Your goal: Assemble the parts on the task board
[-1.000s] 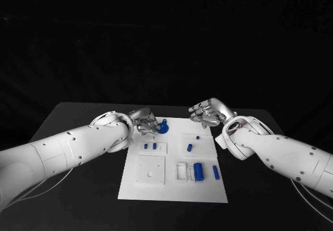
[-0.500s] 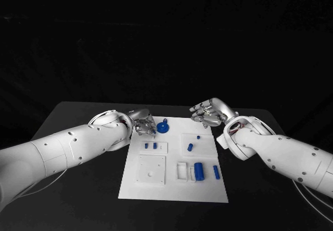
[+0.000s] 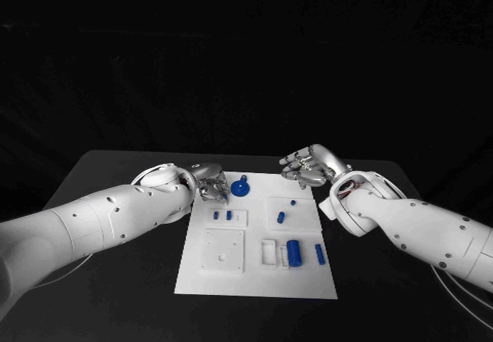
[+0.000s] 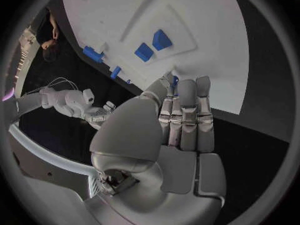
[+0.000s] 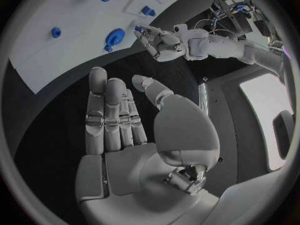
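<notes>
Parts of blue plastic lie spread over the task board, the white plate in the middle of the black table, and a small one is in the left hand. Furthest left, the left hand hangs at the board's far left corner with a small blue piece in it, its fingers curled side by side. Just beside its fingertips, toward the right hand, lies the round blue part with a tab, flat on the plate and apart from the fingers. Nearer the robot from that hand sit two small blue blocks. Further right come a small blue peg, a short blue piece, a blue cylinder and a slim blue bar. The right hand hovers past the board's far right corner, fingers loosely spread, holding nothing.

I judge the small blue piece to be the one in hand. To do this well, the left hand should keep its grip on it and bring it to the free slot beside the two blue blocks. Around the table the room is dark.
</notes>
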You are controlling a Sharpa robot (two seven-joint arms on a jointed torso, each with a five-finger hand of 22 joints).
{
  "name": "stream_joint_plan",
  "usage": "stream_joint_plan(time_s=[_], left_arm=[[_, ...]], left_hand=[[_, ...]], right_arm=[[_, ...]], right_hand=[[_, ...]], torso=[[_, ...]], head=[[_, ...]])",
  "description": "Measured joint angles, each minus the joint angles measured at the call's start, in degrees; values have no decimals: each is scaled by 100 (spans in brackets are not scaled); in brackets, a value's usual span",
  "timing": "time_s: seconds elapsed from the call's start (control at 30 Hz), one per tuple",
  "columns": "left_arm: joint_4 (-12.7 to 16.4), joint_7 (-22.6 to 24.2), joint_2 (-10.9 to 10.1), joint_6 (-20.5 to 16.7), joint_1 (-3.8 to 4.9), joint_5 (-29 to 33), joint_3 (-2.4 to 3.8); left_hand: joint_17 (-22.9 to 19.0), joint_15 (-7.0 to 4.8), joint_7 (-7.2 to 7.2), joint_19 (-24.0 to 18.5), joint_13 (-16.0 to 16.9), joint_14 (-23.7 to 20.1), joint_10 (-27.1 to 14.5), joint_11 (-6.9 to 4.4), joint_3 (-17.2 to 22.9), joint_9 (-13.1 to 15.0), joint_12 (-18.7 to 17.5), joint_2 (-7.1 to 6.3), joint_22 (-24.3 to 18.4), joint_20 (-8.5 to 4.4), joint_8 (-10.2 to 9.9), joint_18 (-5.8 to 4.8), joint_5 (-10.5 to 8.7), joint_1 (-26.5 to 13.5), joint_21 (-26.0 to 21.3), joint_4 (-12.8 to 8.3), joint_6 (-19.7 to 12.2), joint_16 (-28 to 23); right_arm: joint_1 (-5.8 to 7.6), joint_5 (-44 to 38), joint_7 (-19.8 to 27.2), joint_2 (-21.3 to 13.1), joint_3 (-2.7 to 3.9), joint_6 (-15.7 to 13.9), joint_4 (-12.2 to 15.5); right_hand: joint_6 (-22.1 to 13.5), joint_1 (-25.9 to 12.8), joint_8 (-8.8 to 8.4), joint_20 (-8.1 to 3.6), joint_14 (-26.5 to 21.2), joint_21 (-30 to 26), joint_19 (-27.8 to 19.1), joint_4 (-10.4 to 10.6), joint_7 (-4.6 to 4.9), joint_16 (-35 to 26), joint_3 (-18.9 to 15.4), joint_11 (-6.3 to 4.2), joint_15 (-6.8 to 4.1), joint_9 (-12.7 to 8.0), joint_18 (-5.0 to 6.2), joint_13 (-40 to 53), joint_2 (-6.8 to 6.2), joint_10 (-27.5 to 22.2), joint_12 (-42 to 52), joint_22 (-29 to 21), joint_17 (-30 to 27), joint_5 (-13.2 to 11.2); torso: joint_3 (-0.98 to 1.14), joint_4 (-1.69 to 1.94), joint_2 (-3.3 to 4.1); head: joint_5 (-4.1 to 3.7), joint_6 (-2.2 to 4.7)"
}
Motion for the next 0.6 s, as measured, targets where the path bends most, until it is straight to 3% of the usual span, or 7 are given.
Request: stream_joint_plan(time_s=[0.6], left_arm=[[44, 3, -50, 136, -1, 13, -11]], left_hand=[[-1, 1, 0, 0, 0, 0, -1, -1, 0, -2, 0, 0, 0, 0, -1, -3, 0, 0, 0, 0, 0, 0]], right_arm=[[0, 0, 2, 13, 0, 3, -8]], right_hand=[[0, 0, 0, 0, 0, 1, 0, 0, -1, 0, 0, 0, 0, 0, 0, 0, 0, 0, 0, -1, -8, 0]], torso=[[0, 8, -5]], head=[[-15, -25]])
